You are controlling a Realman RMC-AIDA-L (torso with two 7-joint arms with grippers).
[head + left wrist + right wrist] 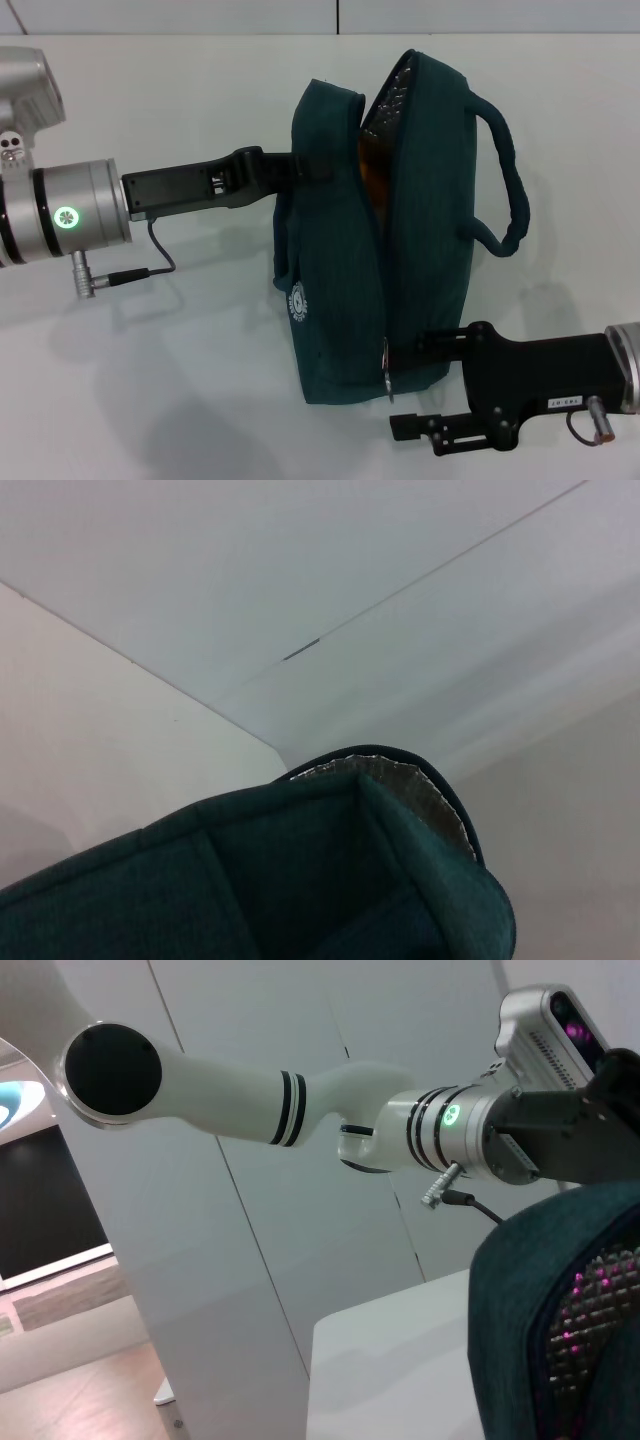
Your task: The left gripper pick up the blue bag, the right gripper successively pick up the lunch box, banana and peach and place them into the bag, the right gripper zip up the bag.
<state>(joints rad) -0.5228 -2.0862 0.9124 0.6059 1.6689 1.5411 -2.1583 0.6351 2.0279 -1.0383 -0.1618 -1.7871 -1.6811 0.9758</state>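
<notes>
The blue bag (pixel 340 270) stands upright on the white table, its round white logo facing me. My left gripper (pixel 300 165) is shut on the bag's upper left side. The top of the bag gapes, showing shiny lining (pixel 388 100) and an orange patch (pixel 372 175) inside. The lunch box, banana and peach are otherwise hidden. The zip's silver pull (pixel 387 375) hangs low on the near end. My right gripper (pixel 405 385) is open at that pull, one finger against the bag and one below. The bag also fills the lower part of the left wrist view (pixel 300 880) and shows in the right wrist view (pixel 540 1290).
One rope handle (pixel 510 190) loops out to the bag's right. The white table (pixel 180 380) spreads around the bag, with a wall seam behind. The left arm (pixel 300 1100) crosses the right wrist view.
</notes>
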